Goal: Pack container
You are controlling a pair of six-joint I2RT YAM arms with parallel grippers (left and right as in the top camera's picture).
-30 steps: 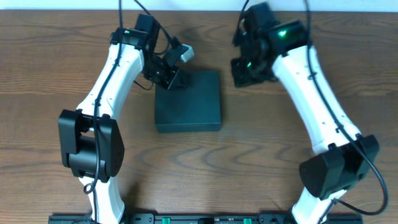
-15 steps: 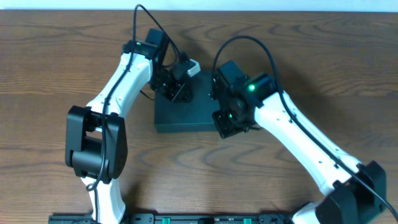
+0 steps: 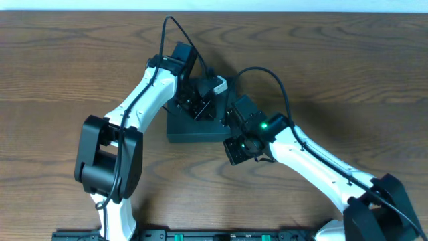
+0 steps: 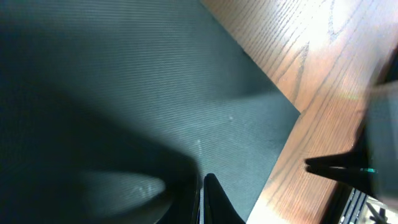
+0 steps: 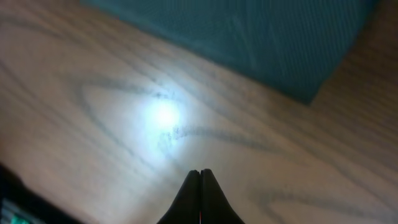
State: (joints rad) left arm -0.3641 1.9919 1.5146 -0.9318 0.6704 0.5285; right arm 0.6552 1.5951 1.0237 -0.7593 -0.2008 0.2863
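Note:
The container (image 3: 190,128) is a shallow dark box lying closed on the wooden table, mostly covered by the arms in the overhead view. My left gripper (image 3: 198,106) is shut and empty, directly over the lid; the left wrist view shows the ribbed dark-teal lid (image 4: 186,81) filling most of the frame with my shut fingers (image 4: 202,186) just above it. My right gripper (image 3: 235,148) is shut and empty over bare table beside the box's front right corner. The right wrist view shows the shut fingertips (image 5: 200,180) over wood, with the teal box (image 5: 261,37) beyond.
The wooden table (image 3: 60,94) surrounds the box. The two wrists are close together above the box's right side. The arms' base rail (image 3: 214,234) runs along the front edge. No snack packets show.
My right arm has swung from behind the box's right side down to its front right corner. My left gripper has moved right, further over the lid.

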